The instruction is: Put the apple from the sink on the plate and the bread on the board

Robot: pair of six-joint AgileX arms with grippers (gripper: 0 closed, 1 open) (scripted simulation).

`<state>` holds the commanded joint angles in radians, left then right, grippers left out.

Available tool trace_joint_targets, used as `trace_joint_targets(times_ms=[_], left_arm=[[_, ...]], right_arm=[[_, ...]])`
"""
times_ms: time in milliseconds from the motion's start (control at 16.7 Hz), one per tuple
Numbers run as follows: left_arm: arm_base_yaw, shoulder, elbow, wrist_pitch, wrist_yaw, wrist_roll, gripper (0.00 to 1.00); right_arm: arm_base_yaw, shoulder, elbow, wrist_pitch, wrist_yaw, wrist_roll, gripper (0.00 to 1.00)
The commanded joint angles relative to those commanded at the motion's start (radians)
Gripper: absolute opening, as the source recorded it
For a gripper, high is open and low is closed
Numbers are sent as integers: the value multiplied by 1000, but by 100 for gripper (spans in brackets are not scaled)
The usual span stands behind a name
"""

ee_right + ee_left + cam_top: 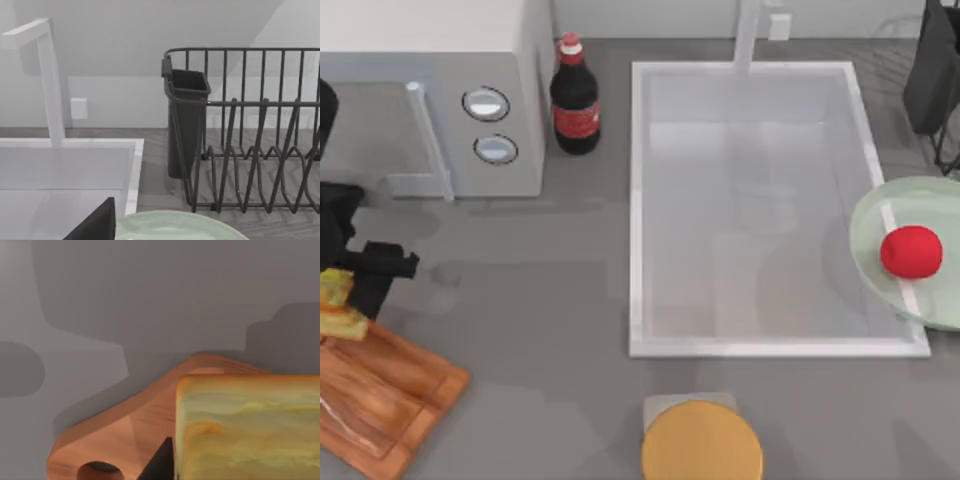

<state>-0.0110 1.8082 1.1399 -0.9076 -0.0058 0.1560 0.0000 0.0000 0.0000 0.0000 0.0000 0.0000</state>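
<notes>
The apple point(911, 251) sat on the plate point(880, 215), which overlapped the right rim of the sink point(638, 200). At the table's left edge, the left gripper point(342, 300) held the bread point(340, 303) between its jaws, over the far end of the board point(390, 395). The left wrist view showed the bread point(250, 427) close up above the board point(145, 425). The right gripper's jaws could not be judged; the right wrist view looked over the plate's edge point(175, 226) toward a dish rack point(250, 135) beside the sink point(65, 165).
</notes>
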Motion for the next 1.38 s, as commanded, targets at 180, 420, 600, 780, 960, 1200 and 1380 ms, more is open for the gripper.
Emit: trace_joint_targets(times_ms=[180, 420, 600, 780, 960, 1200, 1380], left_arm=[[-1, -30, 87, -152, 0, -1, 0], [-2, -83, 193, -304, 0, -4, 0], [-3, -96, 208, -319, 0, -4, 0], [-1, -92, 205, -316, -1, -3, 0], [2, -94, 195, -311, 0, -57, 0], [9, -101, 156, -290, 4, -279, 0], [16, -111, 115, -268, 7, -543, 0]], right_arm=[[0, 0, 0, 0, 0, 0, 100], [0, 0, 0, 0, 0, 0, 100], [0, 0, 0, 0, 0, 0, 100], [0, 0, 0, 0, 0, 0, 100], [0, 0, 0, 0, 0, 0, 100], [0, 0, 0, 0, 0, 0, 100], [0, 0, 0, 0, 0, 0, 100]])
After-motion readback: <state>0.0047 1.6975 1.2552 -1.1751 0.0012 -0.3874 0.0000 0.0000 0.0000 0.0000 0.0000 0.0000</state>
